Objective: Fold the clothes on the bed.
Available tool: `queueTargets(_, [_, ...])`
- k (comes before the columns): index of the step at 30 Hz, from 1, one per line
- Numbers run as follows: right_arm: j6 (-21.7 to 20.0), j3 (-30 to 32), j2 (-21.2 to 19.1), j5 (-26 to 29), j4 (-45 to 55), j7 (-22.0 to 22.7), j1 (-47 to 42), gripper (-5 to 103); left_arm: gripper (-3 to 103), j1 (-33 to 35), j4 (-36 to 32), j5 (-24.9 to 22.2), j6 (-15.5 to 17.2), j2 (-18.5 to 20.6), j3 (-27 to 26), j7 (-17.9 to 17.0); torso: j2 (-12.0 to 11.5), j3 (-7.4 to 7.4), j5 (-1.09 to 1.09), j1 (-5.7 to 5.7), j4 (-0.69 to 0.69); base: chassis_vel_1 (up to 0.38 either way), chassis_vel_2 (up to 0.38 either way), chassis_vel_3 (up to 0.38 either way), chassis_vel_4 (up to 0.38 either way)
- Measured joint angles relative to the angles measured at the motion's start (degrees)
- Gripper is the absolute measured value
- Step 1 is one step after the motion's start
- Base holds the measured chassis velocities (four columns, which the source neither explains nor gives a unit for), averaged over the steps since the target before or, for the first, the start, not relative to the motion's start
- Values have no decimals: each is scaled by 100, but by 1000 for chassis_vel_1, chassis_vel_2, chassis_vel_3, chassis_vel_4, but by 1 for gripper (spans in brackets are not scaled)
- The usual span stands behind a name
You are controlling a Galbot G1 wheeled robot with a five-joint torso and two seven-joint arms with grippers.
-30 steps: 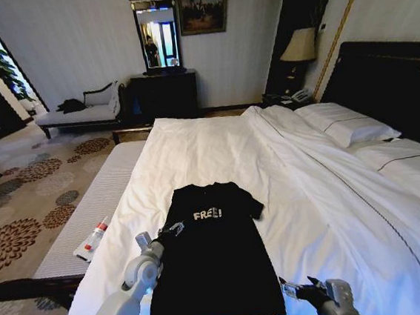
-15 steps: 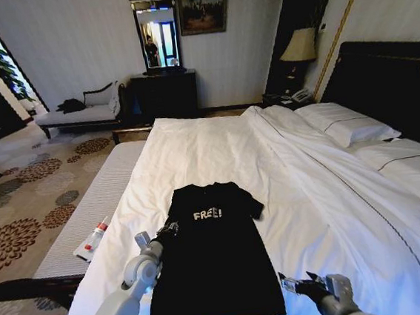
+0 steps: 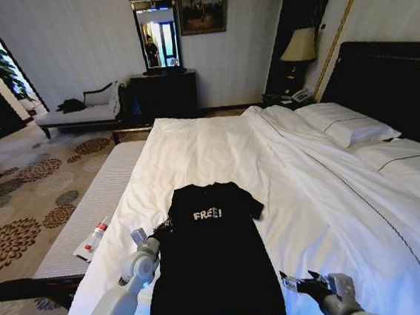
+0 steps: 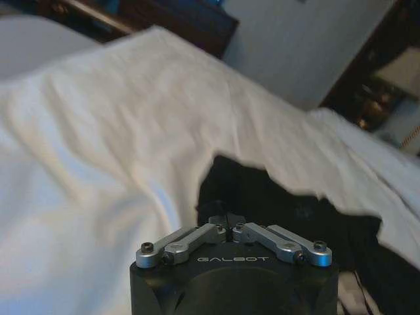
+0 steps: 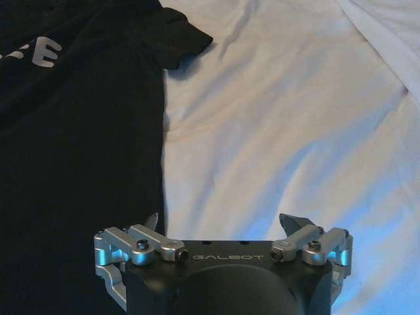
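A black T-shirt (image 3: 212, 254) with white "FREE" lettering lies flat on the white bed (image 3: 217, 149), collar toward the far side. My left gripper (image 3: 160, 230) is at the shirt's left edge, at the sleeve. In the left wrist view its fingertips (image 4: 228, 220) meet, pinched on the black fabric (image 4: 275, 197). My right gripper (image 3: 300, 283) hovers just off the shirt's lower right hem. In the right wrist view it stands wide open (image 5: 222, 223) over the white sheet, with the shirt (image 5: 79, 118) beside it.
A pale padded bench (image 3: 89, 214) runs along the bed's left side with a small tube (image 3: 95, 237) on it. Pillows (image 3: 345, 126) and a dark headboard (image 3: 389, 81) are at the right. A chaise (image 3: 86, 110) and a dark dresser (image 3: 163, 95) stand by the far wall.
My left gripper has closed and slid a little to the left at the shirt's edge. My right gripper has drifted slightly toward the near right.
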Motion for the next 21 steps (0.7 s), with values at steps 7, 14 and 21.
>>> queueTargets(7, [-1, -1, -6, 0, 17, 0, -6, 100, 0, -519, 312, -616, 46, 512, -457, 79, -1, 0, 1, 1, -1, 0, 0, 0, 0])
queueTargets(14, [-3, -8, 25, -5, 38, 0, -6, 100, 0, -753, 783, -823, 46, 911, -672, 239, -1, 0, 0, 1, -1, 0, 0, 0, 0])
queueTargets(21, [-13, -13, -8, 20, 44, 3, 49, 100, 0, -584, 1149, -743, -7, 847, -860, 341, -1, 0, 0, 1, 0, 0, 0, 0, 0])
